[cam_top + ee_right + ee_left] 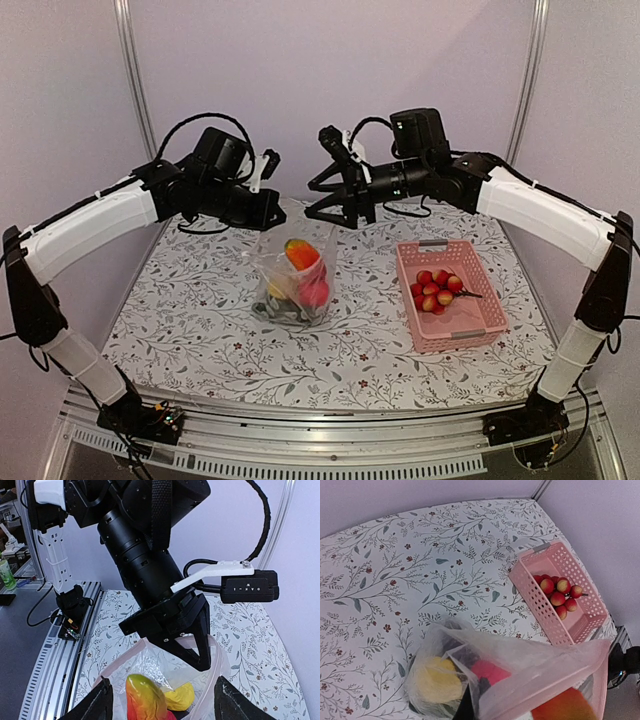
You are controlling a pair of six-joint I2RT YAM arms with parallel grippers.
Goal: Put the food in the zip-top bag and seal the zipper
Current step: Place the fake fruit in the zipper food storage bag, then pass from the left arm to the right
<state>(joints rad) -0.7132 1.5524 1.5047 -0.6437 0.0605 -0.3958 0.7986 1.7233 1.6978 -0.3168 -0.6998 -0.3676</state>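
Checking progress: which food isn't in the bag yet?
The red cherry tomatoes, lying in the pink basket; the other pieces sit inside the zip-top bag.

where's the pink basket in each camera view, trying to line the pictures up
top external: the pink basket sits right of centre, with the cherry tomatoes in it.
left wrist: upper right, tomatoes visible inside.
right wrist: not in this picture.
shared landmark: the zip-top bag, at the centre of the top view and at the bottom of both wrist views.
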